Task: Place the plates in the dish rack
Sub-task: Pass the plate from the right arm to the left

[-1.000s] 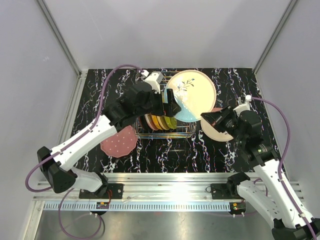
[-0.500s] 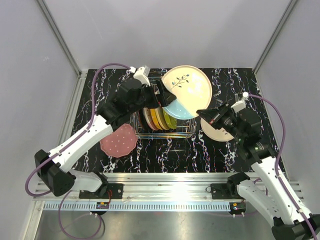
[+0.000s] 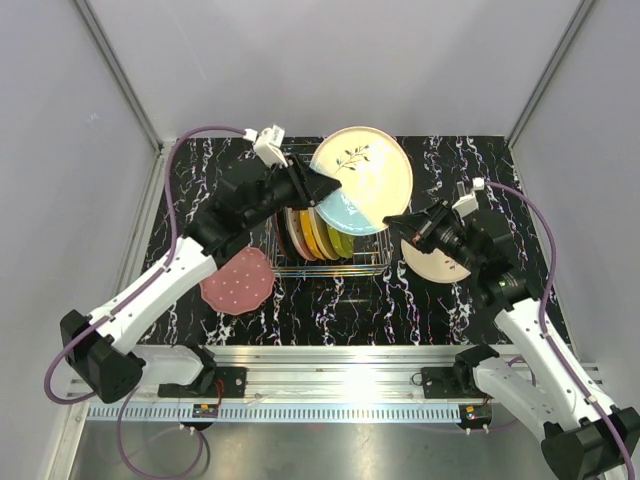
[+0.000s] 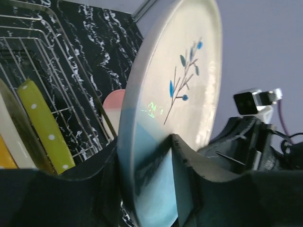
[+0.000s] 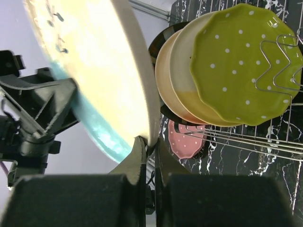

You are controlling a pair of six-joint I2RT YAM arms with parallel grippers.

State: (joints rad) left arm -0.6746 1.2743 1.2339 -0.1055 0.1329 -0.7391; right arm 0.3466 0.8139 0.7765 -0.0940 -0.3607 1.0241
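A large cream and light-blue plate [image 3: 362, 180] with a branch motif is held on edge above the dish rack [image 3: 360, 265]. My left gripper [image 3: 328, 188] is shut on its blue lower-left edge; in the left wrist view the plate [image 4: 180, 85] stands between the jaws of my left gripper [image 4: 144, 144]. My right gripper [image 3: 392, 218] pinches the opposite rim, with the right gripper [image 5: 149, 141] shut on the plate [image 5: 94, 71]. Several plates stand in the rack, among them a yellow-green dotted plate [image 5: 241, 66] and an orange plate [image 3: 300, 235].
A pink dotted plate [image 3: 238, 281] lies flat on the black marbled table left of the rack. A cream plate with a pink rim [image 3: 435, 262] lies right of the rack, under my right arm. White walls enclose the table.
My left gripper has closed on the plate's blue edge. The plate and both grippers have shifted left and slightly toward the back.
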